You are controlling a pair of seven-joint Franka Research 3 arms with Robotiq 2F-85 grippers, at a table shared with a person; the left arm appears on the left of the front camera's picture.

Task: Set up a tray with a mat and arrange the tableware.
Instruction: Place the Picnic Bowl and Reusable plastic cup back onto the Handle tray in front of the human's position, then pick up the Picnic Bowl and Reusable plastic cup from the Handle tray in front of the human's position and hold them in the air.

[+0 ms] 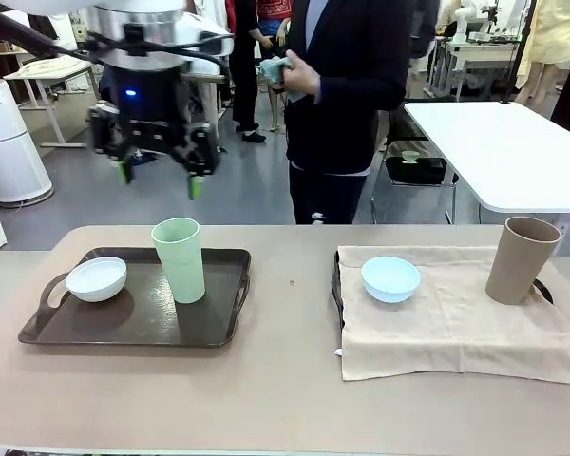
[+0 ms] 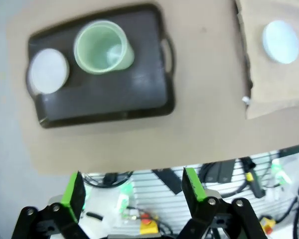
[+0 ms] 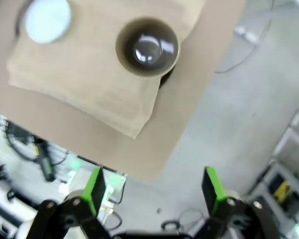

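Brown tray [image 1: 133, 328], lower left of your front view, resting on the table [image 1: 285, 399]: it carries the white bowl [image 1: 96, 278] at its left end and the pale green cup [image 1: 179, 258], upright, just right of that bowl. Beige mat [image 1: 456, 328], lower right, is draped over a second tray [image 1: 335, 285] whose dark rim shows at the mat's left edge; on it you have the light blue bowl [image 1: 390, 278] toward the left and the tan-brown cup [image 1: 521, 259], upright, at the far right. Left gripper [image 1: 159, 179], upper left, hangs above the brown tray, well clear of the cup, jaws spread and empty. Right gripper [image 3: 153, 184], at the bottom of your right wrist view, sits high, off to the side of the tan-brown cup, jaws also apart, holding nothing.
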